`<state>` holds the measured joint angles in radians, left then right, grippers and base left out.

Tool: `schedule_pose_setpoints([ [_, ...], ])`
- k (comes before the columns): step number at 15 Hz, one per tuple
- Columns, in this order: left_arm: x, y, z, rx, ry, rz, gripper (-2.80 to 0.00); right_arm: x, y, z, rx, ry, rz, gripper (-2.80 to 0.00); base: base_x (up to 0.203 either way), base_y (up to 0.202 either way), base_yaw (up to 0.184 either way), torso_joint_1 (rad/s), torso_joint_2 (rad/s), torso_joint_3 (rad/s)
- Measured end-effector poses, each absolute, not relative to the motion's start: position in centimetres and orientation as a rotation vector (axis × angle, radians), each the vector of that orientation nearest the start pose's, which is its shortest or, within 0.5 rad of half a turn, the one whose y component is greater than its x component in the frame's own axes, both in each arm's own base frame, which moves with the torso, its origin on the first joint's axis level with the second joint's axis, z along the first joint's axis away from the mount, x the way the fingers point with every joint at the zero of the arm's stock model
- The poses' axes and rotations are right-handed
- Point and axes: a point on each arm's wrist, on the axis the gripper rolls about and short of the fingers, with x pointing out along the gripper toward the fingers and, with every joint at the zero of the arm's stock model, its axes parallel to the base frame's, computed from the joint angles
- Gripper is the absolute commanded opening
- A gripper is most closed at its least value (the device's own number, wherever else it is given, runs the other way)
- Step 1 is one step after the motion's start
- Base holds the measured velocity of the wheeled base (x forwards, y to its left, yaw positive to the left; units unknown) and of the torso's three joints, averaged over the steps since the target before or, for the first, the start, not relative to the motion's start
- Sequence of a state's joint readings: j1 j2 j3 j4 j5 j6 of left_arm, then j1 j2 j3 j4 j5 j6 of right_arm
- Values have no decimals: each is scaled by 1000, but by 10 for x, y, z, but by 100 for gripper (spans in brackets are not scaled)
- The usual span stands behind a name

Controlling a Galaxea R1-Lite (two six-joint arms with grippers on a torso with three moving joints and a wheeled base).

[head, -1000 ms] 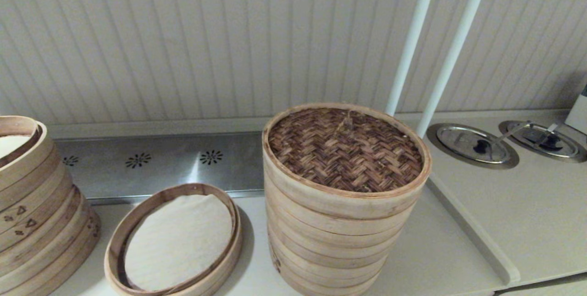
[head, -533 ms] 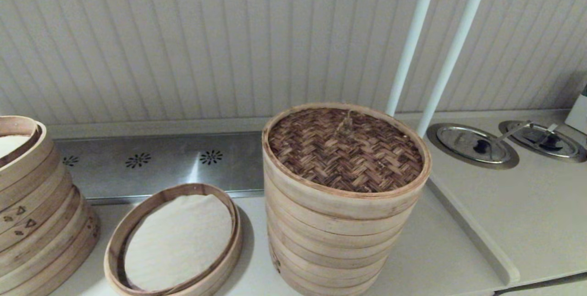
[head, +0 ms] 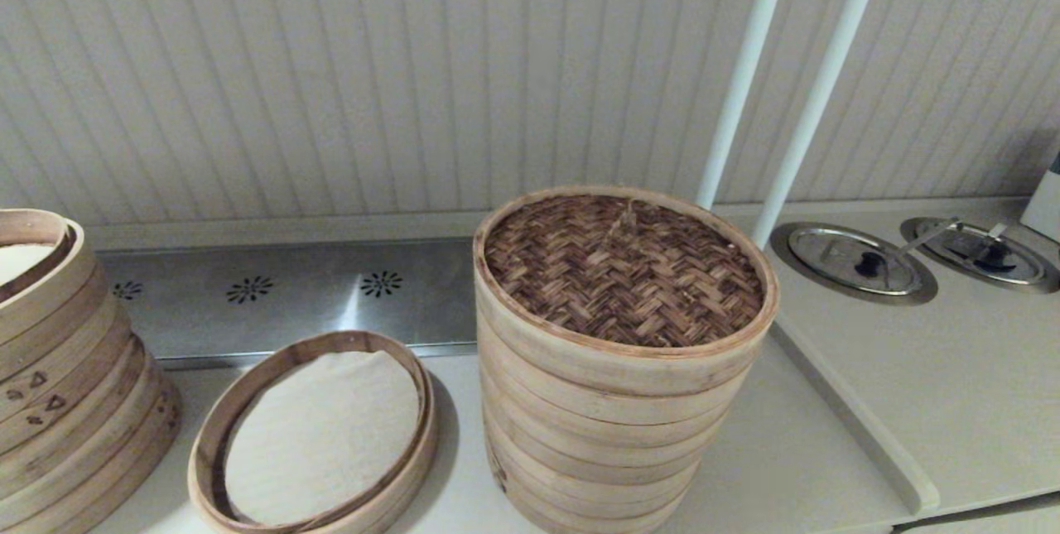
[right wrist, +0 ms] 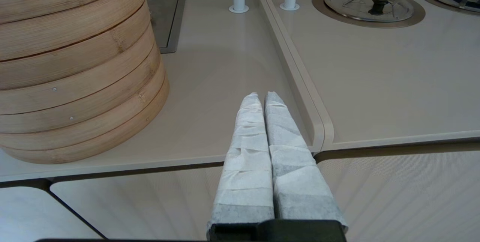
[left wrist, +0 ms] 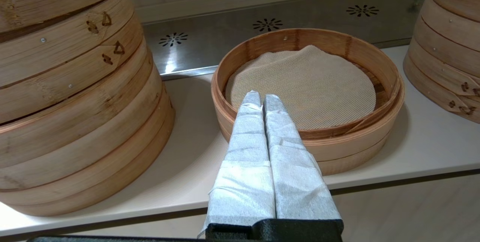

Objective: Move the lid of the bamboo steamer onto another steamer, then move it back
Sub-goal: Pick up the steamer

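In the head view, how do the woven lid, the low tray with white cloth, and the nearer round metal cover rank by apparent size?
1. bamboo steamer lid
2. low tray, somewhat smaller
3. metal cover, smallest, though farther away

Both arms are held low at the front edge of the surface, and the left gripper [left wrist: 261, 97] and the right gripper [right wrist: 261, 97] each have their cloth-wrapped jaws pressed together, holding nothing.

The bamboo steamer lid [head: 623, 269] has a rough, dark herringbone weave inside a smooth pale bamboo hoop, matt like the ringed stack [head: 596, 443] beneath. Ahead of the left gripper's [left wrist: 262, 97] white, crinkled, cloth-wrapped fingers, a low bamboo tray [left wrist: 390, 84] holds matt woven cloth. The counter [right wrist: 225, 65] looks smooth, faintly glossy; the vent panel [head: 290, 294] is brushed metal.
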<state>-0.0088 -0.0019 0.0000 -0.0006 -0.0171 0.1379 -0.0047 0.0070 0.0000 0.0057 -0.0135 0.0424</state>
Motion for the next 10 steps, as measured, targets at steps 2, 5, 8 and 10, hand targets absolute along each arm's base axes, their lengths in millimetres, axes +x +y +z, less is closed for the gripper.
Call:
schedule_pose_setpoints([
  [2,-23,0,75,139,-4,-27,-280,-22,0,75,43,13,-18,-280,0,0,0,0,0,0],
  [5,-23,0,75,136,-1,-26,-280,-22,0,75,42,13,-18,-280,0,0,0,0,0,0],
  [8,-23,0,75,137,-1,-27,-280,-22,0,75,42,12,-18,-280,0,0,0,0,0,0],
  [10,-23,0,75,131,-1,-25,-280,-22,0,75,43,12,-18,-280,0,0,0,0,0,0],
])
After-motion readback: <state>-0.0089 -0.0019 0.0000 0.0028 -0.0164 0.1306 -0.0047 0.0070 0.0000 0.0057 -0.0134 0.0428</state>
